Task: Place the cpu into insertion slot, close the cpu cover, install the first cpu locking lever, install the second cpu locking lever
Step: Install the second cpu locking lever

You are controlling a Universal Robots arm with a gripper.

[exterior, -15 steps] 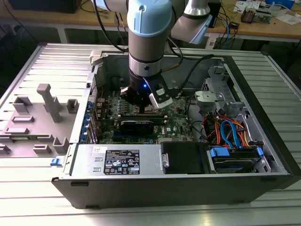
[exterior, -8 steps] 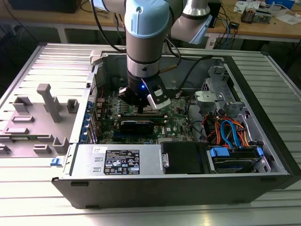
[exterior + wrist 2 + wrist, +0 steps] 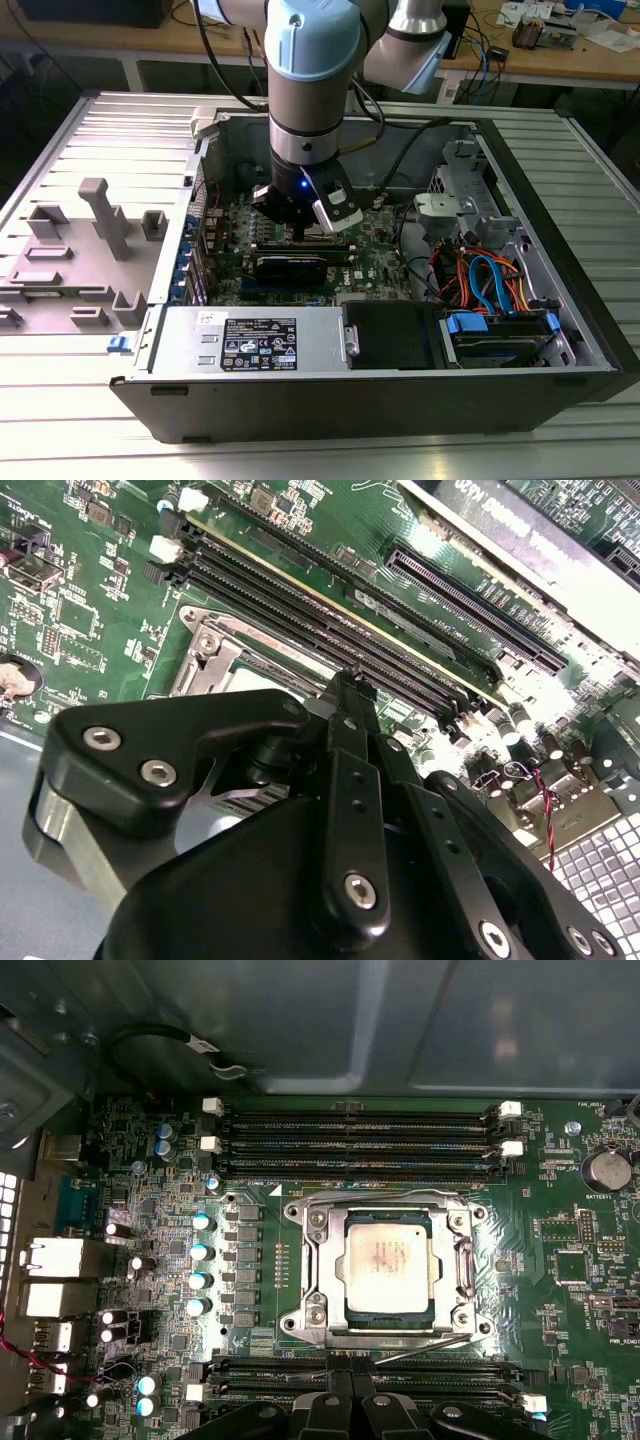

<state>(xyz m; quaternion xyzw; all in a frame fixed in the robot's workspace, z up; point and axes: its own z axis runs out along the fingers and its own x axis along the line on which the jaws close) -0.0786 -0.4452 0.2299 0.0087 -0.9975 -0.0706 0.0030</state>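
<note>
In the first wrist view the cpu [image 3: 388, 1263], a silvery square chip, lies flat in the insertion slot [image 3: 318, 1312] on the green board. The cpu cover [image 3: 457, 1260], a thin silver frame, lies down around it. One thin wire lever [image 3: 375, 1198] runs along one side of the socket. Another wire lever [image 3: 425, 1344] lies at a slight slant along the opposite side. My gripper [image 3: 352, 1388] hovers just off that slanted lever's side, fingers together with nothing seen between them. In the exterior view the gripper [image 3: 303, 230] points down into the open computer case. The second wrist view has the gripper [image 3: 350, 683] above the socket's metal corner [image 3: 212, 645].
Long black memory slots [image 3: 360, 1140] flank the socket on both sides. A black card [image 3: 290, 266] lies in front of the gripper, with a power supply box [image 3: 250, 343] nearer. Coloured cables [image 3: 490, 280] fill the exterior view's right. A grey fixture tray [image 3: 80, 250] sits outside the case.
</note>
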